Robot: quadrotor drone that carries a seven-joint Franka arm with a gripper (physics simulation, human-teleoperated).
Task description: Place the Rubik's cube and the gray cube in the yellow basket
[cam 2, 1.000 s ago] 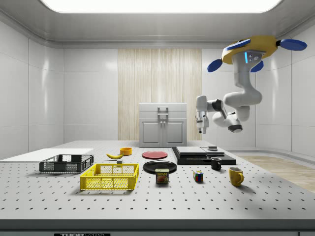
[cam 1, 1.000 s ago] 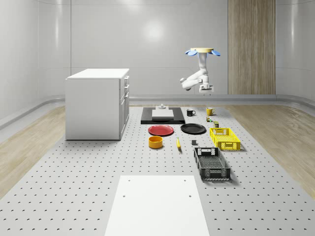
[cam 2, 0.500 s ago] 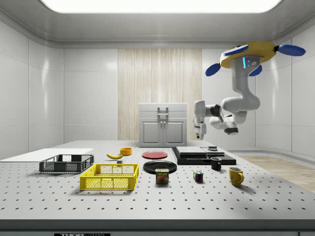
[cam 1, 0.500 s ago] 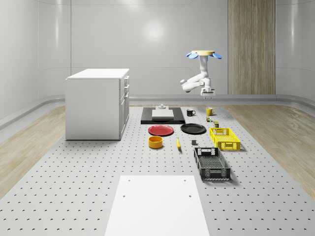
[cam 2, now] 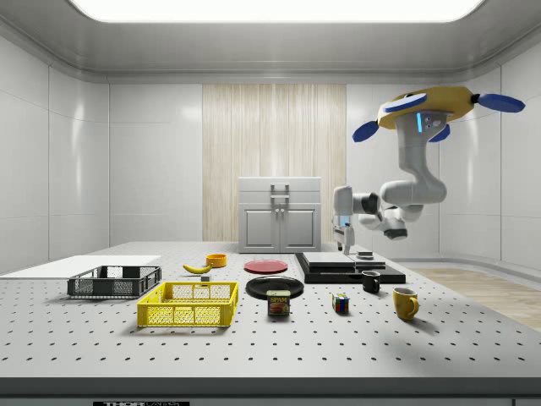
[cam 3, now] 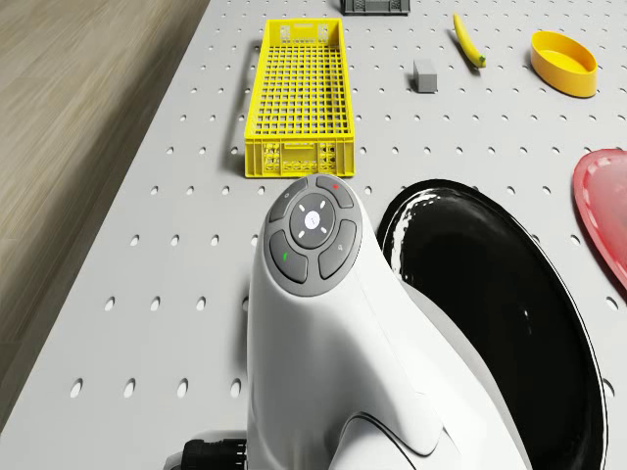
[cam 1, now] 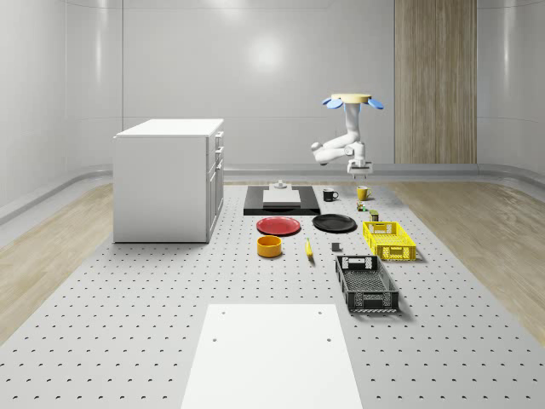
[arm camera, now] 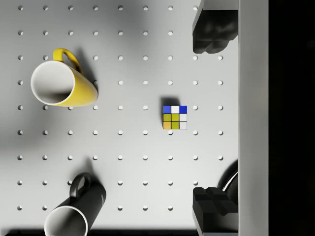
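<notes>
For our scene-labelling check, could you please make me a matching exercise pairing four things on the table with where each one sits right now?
Things:
1. Rubik's cube
2. gray cube
3. yellow basket
4. gripper

Places:
A. in the air above the Rubik's cube, under the hovering drone
B. on the table between the yellow basket and the banana
C. on the table next to the yellow mug and the black mug
D. beside the black plate, with nothing in it

Pairs: 1-C, 2-B, 3-D, 4-A
</notes>
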